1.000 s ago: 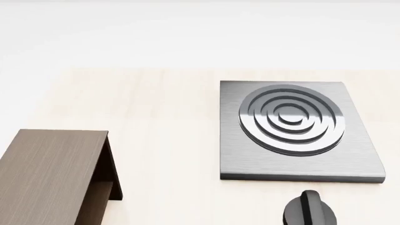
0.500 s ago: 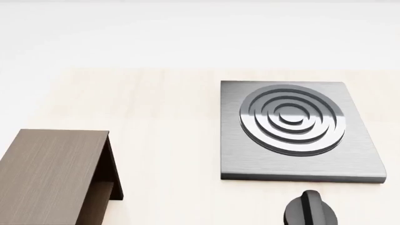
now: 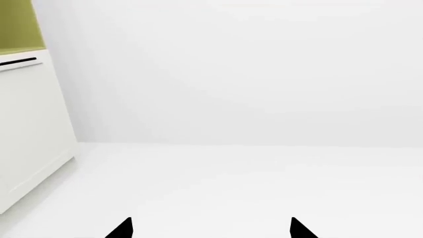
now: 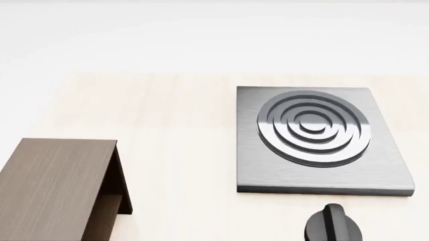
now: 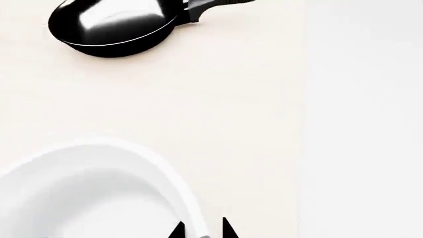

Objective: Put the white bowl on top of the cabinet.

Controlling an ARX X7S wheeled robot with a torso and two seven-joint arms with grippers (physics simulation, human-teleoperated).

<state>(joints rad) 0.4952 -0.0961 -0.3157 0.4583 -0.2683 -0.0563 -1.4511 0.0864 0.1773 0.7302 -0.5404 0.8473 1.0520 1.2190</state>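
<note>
In the right wrist view the white bowl (image 5: 86, 193) sits on the pale wooden table, deep and glossy. Its rim runs between the two dark fingertips of my right gripper (image 5: 201, 230), whose jaws stand narrow, one inside the wall and one outside. The dark brown cabinet (image 4: 54, 186) stands at the lower left of the head view, its flat top bare. My left gripper (image 3: 210, 230) is open with nothing between its fingertips and faces white floor and wall. Neither gripper shows in the head view, and the bowl is out of that view.
A black frying pan (image 5: 116, 25) lies on the table beyond the bowl. The grey metal stove plate (image 4: 385, 165) with concentric rings lies at the right, a black knob (image 4: 333, 226) below it. A white unit (image 3: 29, 124) stands beside the left gripper.
</note>
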